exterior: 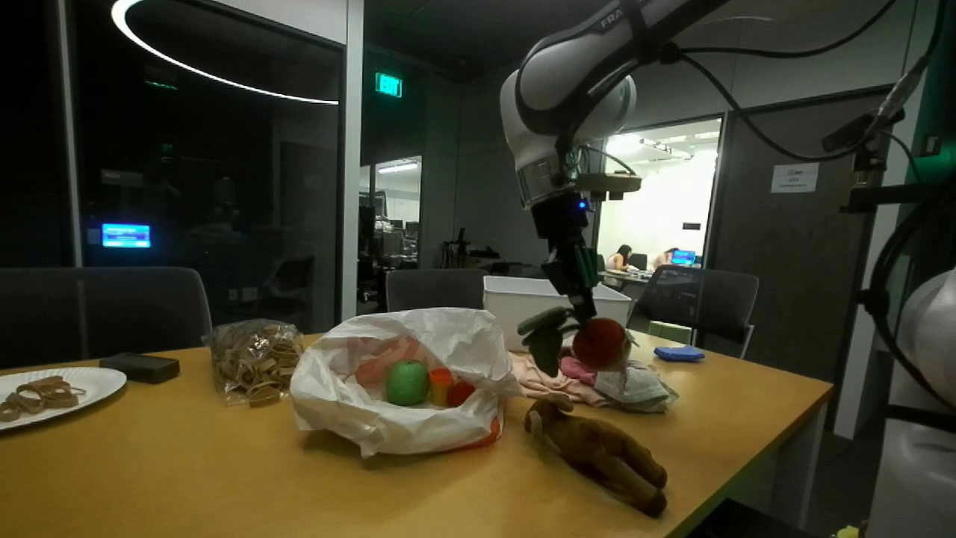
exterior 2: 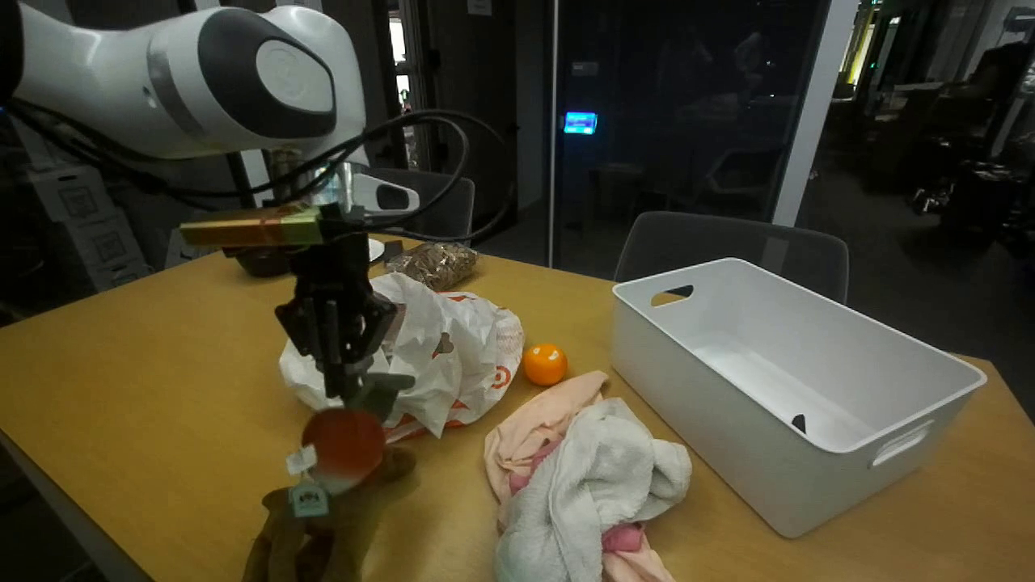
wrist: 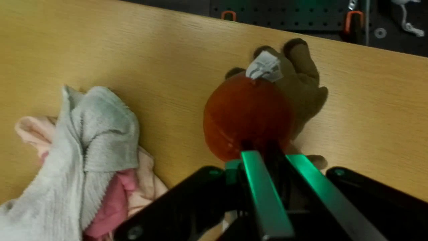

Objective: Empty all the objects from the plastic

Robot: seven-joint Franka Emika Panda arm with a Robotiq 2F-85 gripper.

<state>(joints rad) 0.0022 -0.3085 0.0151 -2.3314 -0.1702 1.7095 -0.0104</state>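
My gripper [exterior: 586, 312] is shut on the green leafy top of a round red toy [exterior: 600, 345], which hangs above the table with tags on its underside. In the wrist view the red toy [wrist: 247, 113] sits just past the narrowly spaced fingertips, and the exact grip is dark. Below it a brown furry toy [exterior: 601, 448] lies on the table. The plastic bag [exterior: 328, 407] gapes wide, with a green apple-like piece [exterior: 407, 382], an orange-red piece [exterior: 441, 387] and a red piece [exterior: 461, 394] inside. An orange ball [exterior 2: 546, 364] rests beside the bag [exterior 2: 477, 347].
A white box [exterior 2: 687, 404] stands at the far side, near a grey towel [exterior 2: 594, 477] piled on peach cloth [exterior 2: 517, 436]. Tan bands fill a clear bag [exterior: 258, 362] and lie on a white plate [exterior: 104, 379]. A blue item [exterior: 678, 353] sits near the table's edge.
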